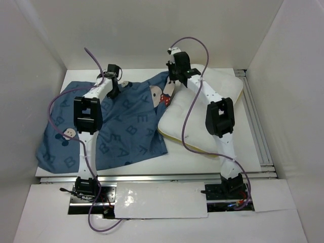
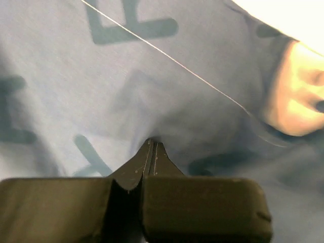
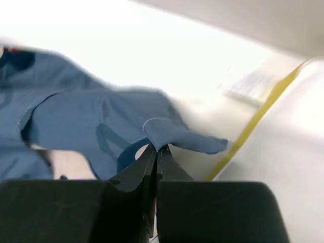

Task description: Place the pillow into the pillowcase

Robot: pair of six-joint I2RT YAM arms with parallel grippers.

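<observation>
Pillowcase point(image 1: 121, 126): blue cloth, pale letters, mouse face with red bow; rumpled, mostly flat.
Pillowcase position: left of the pillow point(image 1: 172, 117), far right corner meeting the pillow's left edge.
Pillowcase axis: long side running left to right, toward the pillow.
Pillow: cream, yellow band along the near-left edge; set at a slant.
Left gripper point(image 2: 152, 148): jaws closed, pinching a pucker of pillowcase, well left of the pillow.
Right gripper point(image 3: 158, 150): jaws closed on a fold of pillowcase edge, just beside the pillow's yellow band.

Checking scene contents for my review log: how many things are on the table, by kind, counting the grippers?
pillow: 1
pillowcase: 1
grippers (left gripper, right gripper): 2, each shut on the pillowcase
Total: 4
</observation>
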